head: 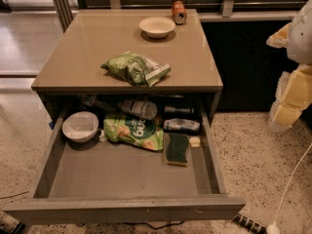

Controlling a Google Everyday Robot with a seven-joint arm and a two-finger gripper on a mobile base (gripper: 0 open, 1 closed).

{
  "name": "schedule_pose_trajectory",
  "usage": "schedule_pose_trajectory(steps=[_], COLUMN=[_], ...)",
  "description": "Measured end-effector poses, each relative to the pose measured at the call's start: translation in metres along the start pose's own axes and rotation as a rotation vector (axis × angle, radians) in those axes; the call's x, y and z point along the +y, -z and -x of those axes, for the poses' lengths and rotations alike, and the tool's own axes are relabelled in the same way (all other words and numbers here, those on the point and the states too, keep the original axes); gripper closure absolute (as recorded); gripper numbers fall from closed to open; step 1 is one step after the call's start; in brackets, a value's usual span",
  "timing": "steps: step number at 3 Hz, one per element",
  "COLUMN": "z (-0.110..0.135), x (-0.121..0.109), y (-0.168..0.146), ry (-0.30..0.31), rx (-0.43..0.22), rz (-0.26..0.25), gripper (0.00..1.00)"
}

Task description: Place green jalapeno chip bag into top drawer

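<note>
The green jalapeno chip bag is a small crumpled light-green bag with a white-and-dark end. It lies on the taupe table top near the front edge. The top drawer under the table top is pulled wide open toward me. My gripper shows as pale yellow and white parts at the right edge of the view. It is off to the right of the table, well apart from the bag, with nothing visibly in it.
On the table top stand a white bowl and an orange can at the back. In the drawer's back half lie a white bowl, a larger green bag, a green sponge, a bottle and a dark packet. A white cable runs over the floor at the right.
</note>
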State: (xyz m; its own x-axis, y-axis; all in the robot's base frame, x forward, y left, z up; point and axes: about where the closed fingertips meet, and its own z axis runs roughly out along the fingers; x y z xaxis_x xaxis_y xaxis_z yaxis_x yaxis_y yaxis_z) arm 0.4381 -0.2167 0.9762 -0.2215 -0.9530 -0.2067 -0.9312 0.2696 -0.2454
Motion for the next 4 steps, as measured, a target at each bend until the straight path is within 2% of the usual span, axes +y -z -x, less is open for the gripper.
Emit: schedule_pose_trajectory(steps=[1,2,3,4], z=[0.0,0.003,0.023,0.068], x=[0.0,-0.017,-0.071,-0.148], y=[0.0,-0.007,-0.034,-0.077], ry=[0.0,0.0,0.0,0.016], rx=[0.0,-0.001,-0.001,-0.008], rz=[0.0,-0.004,-0.021,-0.03], gripper=[0.0,0.0,0.0,0.0])
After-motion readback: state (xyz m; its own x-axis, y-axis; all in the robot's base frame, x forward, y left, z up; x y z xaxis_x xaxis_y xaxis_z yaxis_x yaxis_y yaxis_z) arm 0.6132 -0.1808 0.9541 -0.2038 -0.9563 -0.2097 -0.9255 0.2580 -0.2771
